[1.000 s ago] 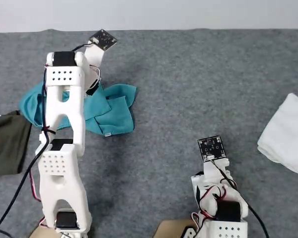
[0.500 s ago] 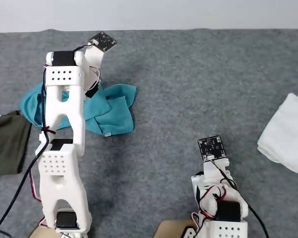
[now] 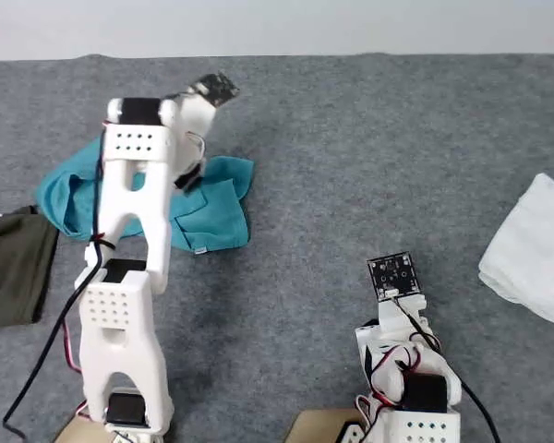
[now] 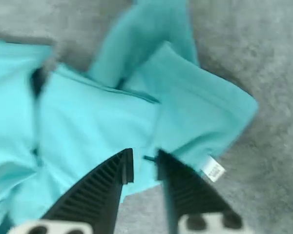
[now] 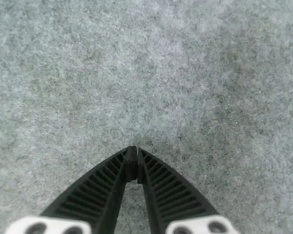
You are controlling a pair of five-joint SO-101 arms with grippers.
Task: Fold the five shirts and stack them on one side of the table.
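1. currently the left jaws stand narrowly apart just above the crumpled teal shirt (image 4: 88, 117).
2. right jaws pressed together over the grey counter (image 5: 136, 73).
3. olive shirt (image 3: 14, 263) lies just beside the teal one; white shirt (image 3: 535, 249) well apart.

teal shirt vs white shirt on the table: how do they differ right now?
The teal fabric shirt lies rumpled and spread, with loose flaps; the white fabric shirt looks like a compact, smooth bundle. The teal one sits below the left end effector; the white one lies far to the right with nothing above it. Both rest on the grey felt table cover.
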